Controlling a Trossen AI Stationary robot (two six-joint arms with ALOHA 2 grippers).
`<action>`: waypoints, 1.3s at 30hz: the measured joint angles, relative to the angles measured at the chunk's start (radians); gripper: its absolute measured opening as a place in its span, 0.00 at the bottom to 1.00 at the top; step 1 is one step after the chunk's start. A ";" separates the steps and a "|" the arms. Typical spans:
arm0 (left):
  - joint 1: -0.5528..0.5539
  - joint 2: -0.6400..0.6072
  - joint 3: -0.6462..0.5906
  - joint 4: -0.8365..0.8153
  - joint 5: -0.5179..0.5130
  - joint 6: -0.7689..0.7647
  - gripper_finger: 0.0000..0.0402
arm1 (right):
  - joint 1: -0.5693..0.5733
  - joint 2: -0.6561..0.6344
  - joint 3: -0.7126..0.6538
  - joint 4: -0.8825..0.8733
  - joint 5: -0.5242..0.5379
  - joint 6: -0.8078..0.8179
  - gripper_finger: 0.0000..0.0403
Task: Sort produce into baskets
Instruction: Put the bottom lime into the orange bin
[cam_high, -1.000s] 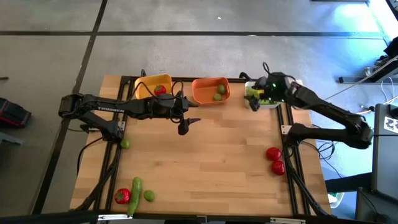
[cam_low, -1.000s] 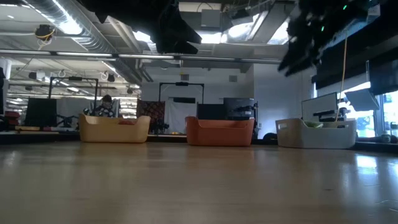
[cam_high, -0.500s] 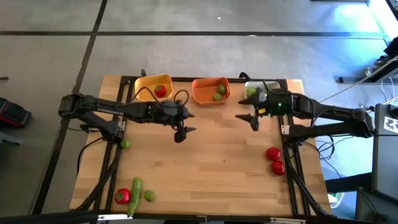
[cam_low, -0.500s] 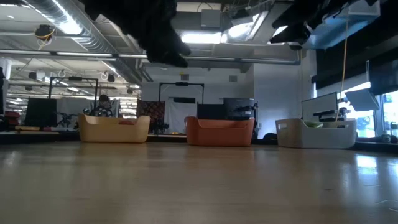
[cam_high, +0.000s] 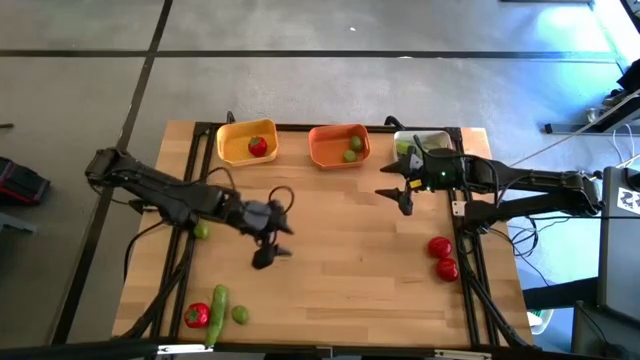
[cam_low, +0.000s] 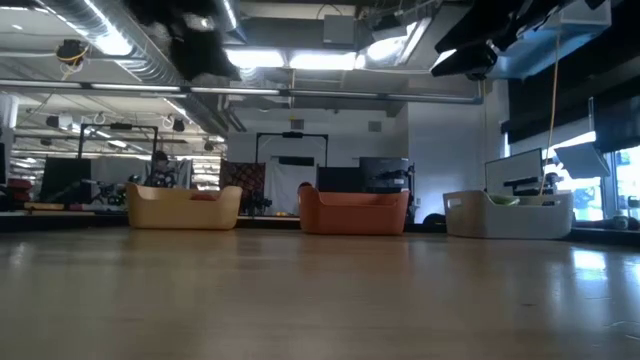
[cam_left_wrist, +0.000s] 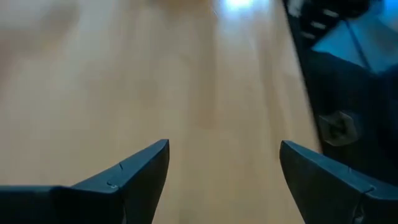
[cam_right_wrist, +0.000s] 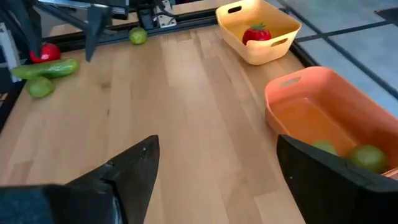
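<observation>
Three baskets stand along the far edge. The yellow basket (cam_high: 240, 146) holds a red tomato (cam_high: 258, 147), the orange basket (cam_high: 332, 150) holds two limes (cam_high: 353, 150), and the white basket (cam_high: 428, 140) holds a green piece (cam_high: 404, 150). Loose produce lies on the table: a lime (cam_high: 201, 232) at the left; a tomato (cam_high: 196, 315), a cucumber (cam_high: 217, 304) and a lime (cam_high: 240, 314) at the near left; two tomatoes (cam_high: 441, 257) at the right. My left gripper (cam_high: 268, 256) hangs open over bare wood left of centre. My right gripper (cam_high: 395, 199) hangs open in front of the white basket. Both hold nothing.
Black frame rails run along the table's left side (cam_high: 185, 270) and right side (cam_high: 468, 280). The wooden top (cam_high: 340, 270) between the two grippers carries no objects. In the right wrist view the left arm (cam_right_wrist: 93, 25) shows in front of the near-left produce (cam_right_wrist: 46, 68).
My left gripper has swung from in front of the yellow and orange baskets toward the table's near edge and a little left, turning as it went. My right gripper has drawn off the white basket toward the table's middle, then held still. Both stayed open. No produce moved.
</observation>
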 joint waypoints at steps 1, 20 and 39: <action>-0.026 -0.008 0.000 -0.027 0.001 -0.044 0.74 | 0.000 0.000 0.000 -0.002 -0.004 0.002 0.77; -0.208 0.022 0.000 -0.161 -0.018 -0.409 0.74 | 0.000 -0.001 0.000 -0.030 -0.024 -0.038 0.77; -0.347 0.144 0.000 -0.049 -0.020 -0.522 0.74 | 0.000 -0.001 0.000 -0.025 -0.050 0.001 0.77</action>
